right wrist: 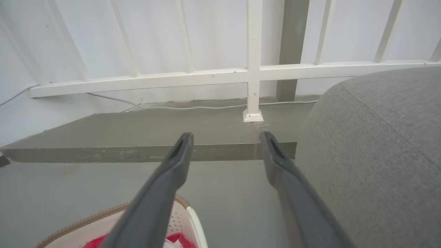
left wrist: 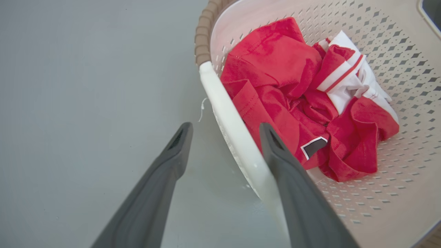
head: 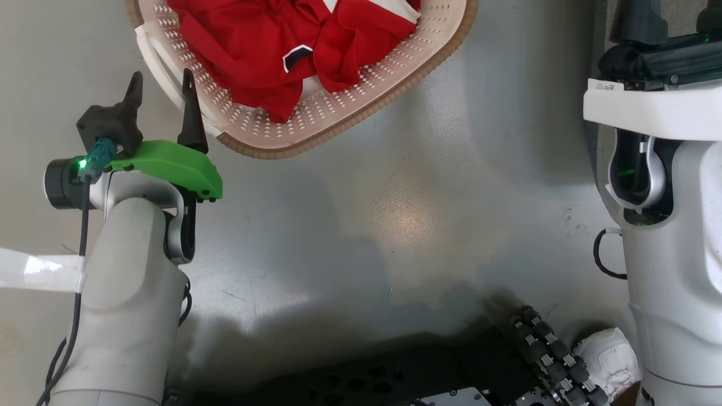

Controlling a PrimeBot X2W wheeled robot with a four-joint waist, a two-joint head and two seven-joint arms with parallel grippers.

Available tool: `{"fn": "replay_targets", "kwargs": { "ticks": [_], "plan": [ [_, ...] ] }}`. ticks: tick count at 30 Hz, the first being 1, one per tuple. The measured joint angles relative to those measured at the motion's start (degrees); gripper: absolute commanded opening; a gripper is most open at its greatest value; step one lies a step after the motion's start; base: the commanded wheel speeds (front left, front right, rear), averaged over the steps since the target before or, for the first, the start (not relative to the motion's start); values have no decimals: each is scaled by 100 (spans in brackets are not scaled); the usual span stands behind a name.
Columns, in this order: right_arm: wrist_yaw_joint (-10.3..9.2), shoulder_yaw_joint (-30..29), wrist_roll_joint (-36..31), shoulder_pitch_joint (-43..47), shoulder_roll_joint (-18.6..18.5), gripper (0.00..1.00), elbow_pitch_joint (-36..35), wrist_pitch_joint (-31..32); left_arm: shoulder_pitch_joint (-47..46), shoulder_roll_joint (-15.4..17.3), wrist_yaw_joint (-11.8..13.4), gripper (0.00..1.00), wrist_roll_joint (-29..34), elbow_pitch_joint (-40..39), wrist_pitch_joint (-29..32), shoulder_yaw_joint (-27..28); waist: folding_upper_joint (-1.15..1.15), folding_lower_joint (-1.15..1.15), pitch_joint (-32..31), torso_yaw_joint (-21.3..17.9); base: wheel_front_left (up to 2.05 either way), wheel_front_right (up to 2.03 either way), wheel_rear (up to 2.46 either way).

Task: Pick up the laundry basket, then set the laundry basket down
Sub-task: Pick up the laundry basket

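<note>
Now my left gripper (left wrist: 224, 133) is straddling the white handle (left wrist: 220, 100) of the laundry basket (left wrist: 396, 51), jaws standing apart, nothing clamped.

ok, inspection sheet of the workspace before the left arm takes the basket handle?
Surface: glossy grey floor, strip of clear tape at its left.
Job's things: cream-white perforated plastic laundry basket with brown woven-look rim, on the floor, holding a crumpled red-and-white garment.
Clutter: white crumpled item by the robot's base, cannot tell what.
Grippers: left gripper open, fingers straddling the basket's white side handle, not closed on it; right gripper open, in the air, holding nothing.
Cables: black cable along the left forearm; white cable along the wall foot.
Surroundings: white railing, grey fabric seat, raised step.
</note>
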Motion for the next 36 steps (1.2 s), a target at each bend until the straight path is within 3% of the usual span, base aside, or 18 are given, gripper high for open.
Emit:
{"fn": "replay_targets", "kwargs": {
  "ticks": [3, 5, 7, 8, 9, 12, 16, 36],
  "plan": [
    [-7, 3, 37, -16, 0, 100, 12, -1, -76, -16, 0, 100, 1, 109, -16, 2, 0, 0, 13, -21, 0, 0, 0],
    [-10, 7, 48, -27, 0, 100, 20, 0, -120, -19, 0, 82, 1, 179, -16, 3, 0, 0, 20, -34, 0, 0, 0],
    [-13, 16, 49, -53, 0, 100, 26, 0, -180, -30, 0, 74, 1, 240, -16, 2, 0, 0, 24, -44, 0, 0, 0],
    [-14, 20, 51, -68, 0, 100, 29, 0, -199, -34, 0, 66, 1, 250, -15, 3, 0, 0, 26, -48, 0, 0, 0],
    [-14, 21, 52, -78, 0, 100, 29, 0, -216, -37, 0, 50, 1, 260, -15, 3, 0, 0, 27, -51, 0, 0, 0],
    [-21, 26, 86, -80, 0, 100, 30, 0, -269, -41, 1, 35, 1, 283, -15, 7, 0, 0, 29, -58, 0, 0, 0],
    [-57, 35, 94, -81, 0, 100, 31, 0, -348, -41, 5, 0, 0, 333, -15, 49, 0, 0, 30, -61, 0, 0, 0],
    [-107, 52, 99, -122, 0, 100, 122, -1, -412, -49, -53, 0, 14, 449, -12, -56, 0, 0, -137, 26, 0, 0, 0]
  ]
}}
